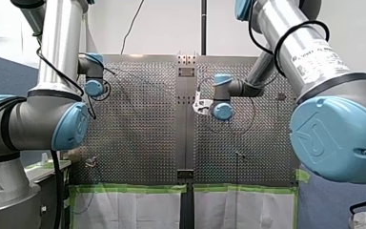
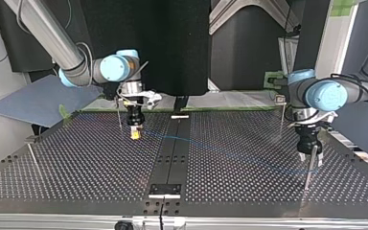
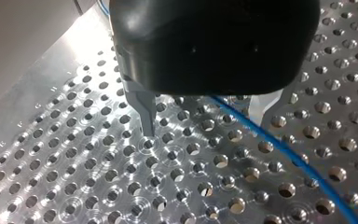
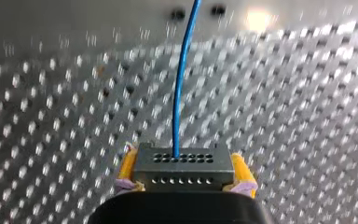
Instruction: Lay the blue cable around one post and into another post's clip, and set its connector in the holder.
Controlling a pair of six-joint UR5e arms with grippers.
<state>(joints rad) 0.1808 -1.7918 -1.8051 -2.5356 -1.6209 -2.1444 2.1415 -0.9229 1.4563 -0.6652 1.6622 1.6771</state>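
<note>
Yellow pads of my right gripper pinched a dark, hole-studded connector by its two sides, filling the near edge of the right wrist camera's view. The fingers were closed only as far as the connector's width allowed. A blue cable left the connector's upper face and ran straight ahead over the perforated table.

From across the table, the same gripper pointed downward at the top view's left, low over the plate and just beside a thin post. The cable showed there as a faint blue line, stretching from the held connector across the table's dark centre strip toward the view's right. At that end my left gripper hung with its tips close to the surface, near a slender rod standing upright; whether the rod touched the fingers could not be told.

Seen from the left wrist camera, the metal fingers of that gripper stood well apart and held nothing. The cable passed between them without being gripped and trailed away beyond the gripper across the holes.
</note>
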